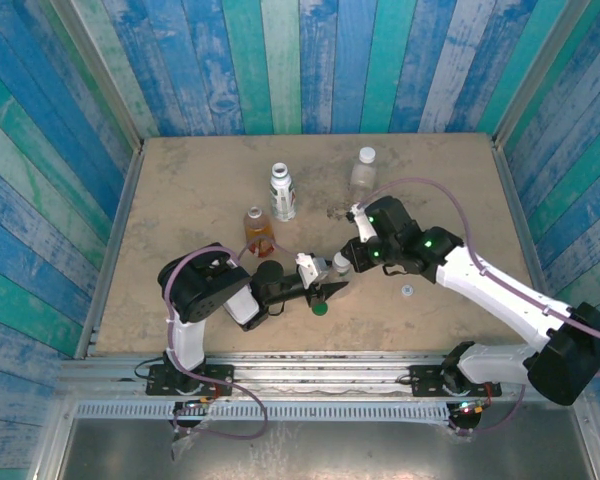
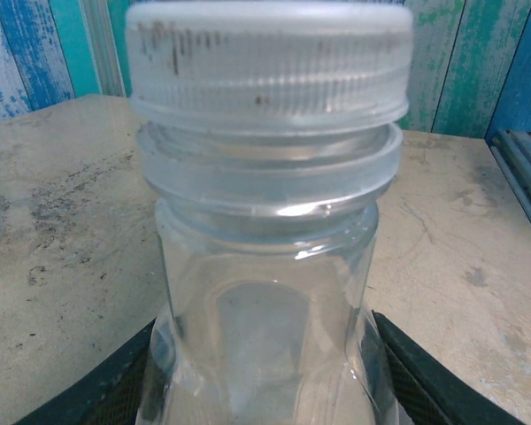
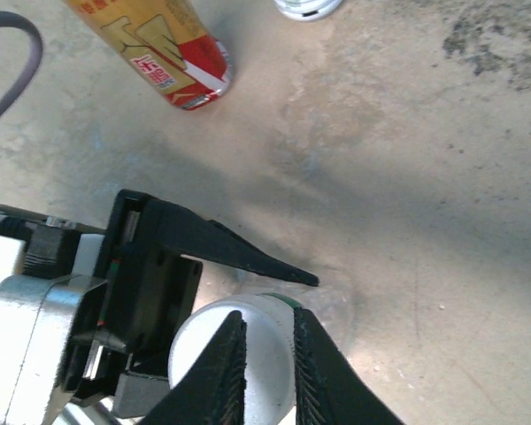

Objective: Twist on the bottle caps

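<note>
Small clear bottle (image 2: 265,292) w/ white ribbed cap (image 2: 267,66) stands straight up, top to the sky; L gripper (image 2: 265,398) squeezes its body, R gripper (image 3: 268,315) almost closed above cap.

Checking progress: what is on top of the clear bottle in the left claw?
A white ribbed cap sits on the neck of the clear bottle. The threads beneath are covered.
</note>
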Robot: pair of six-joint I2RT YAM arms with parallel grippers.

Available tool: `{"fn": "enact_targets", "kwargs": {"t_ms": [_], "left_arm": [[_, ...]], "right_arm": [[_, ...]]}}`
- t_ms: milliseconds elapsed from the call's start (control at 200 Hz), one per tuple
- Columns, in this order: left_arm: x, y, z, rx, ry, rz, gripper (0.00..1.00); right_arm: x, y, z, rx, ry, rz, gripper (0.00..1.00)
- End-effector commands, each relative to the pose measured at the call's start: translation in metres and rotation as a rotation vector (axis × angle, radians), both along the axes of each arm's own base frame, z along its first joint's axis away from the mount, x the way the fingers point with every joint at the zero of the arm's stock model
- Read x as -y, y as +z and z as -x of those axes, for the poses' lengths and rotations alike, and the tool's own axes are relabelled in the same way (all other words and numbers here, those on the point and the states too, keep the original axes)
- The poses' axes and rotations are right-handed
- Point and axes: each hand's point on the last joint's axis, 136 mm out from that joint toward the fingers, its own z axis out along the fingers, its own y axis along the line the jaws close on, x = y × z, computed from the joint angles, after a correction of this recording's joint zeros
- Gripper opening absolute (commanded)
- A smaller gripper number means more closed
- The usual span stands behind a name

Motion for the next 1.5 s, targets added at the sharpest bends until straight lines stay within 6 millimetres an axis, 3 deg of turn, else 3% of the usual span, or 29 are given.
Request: {"fn": "enact_targets", "kwargs": {"t_ms": [0,205,441,586,746,886,1016,1181,1357,1497], "left_arm": [[0.001,-0.013,0.005,-0.058,-0.018,-0.043,0.55],[0.001,-0.012,0.004,-0.063,-0.014,-0.038,0.54],[0.002,-0.012,0.004,-0.060,-0.017,-0.038,0.54],[0.002,-0.014,0.005,-0.058,-0.023,-0.046,0.55],[0.001,-0.013,0.005,-0.054,-0.023,-0.043,0.55],[0.002,-0.012,0.006,-0.053,-0.028,-0.030,0.54],[0.003,-0.011,0.006,-0.062,-0.031,-0.024,0.54],[0.003,-0.008,0.006,-0.058,-0.029,-0.018,0.54],[0.004,-0.006,0.004,-0.057,-0.028,-0.005,0.53],[0.004,-0.006,0.004,-0.053,-0.027,-0.006,0.53]], "right_arm": [[0.010,-0.036,0.036,-0.212,0.042,0.016,0.14],[0.011,-0.035,0.052,-0.254,0.062,-0.033,0.12],[0.005,-0.011,0.065,-0.250,0.124,-0.109,0.09],[0.013,0.007,0.050,-0.166,0.089,-0.096,0.14],[0.018,0.025,0.021,-0.073,0.032,-0.094,0.22],[0.016,0.019,-0.003,-0.085,0.004,-0.125,0.26],[0.006,0.007,-0.007,-0.156,0.051,-0.132,0.25],[0.006,-0.006,0.006,-0.203,0.057,-0.159,0.20],[0.008,-0.019,0.041,-0.279,0.113,-0.222,0.17],[0.011,-0.014,0.056,-0.284,0.133,-0.254,0.17]]}}
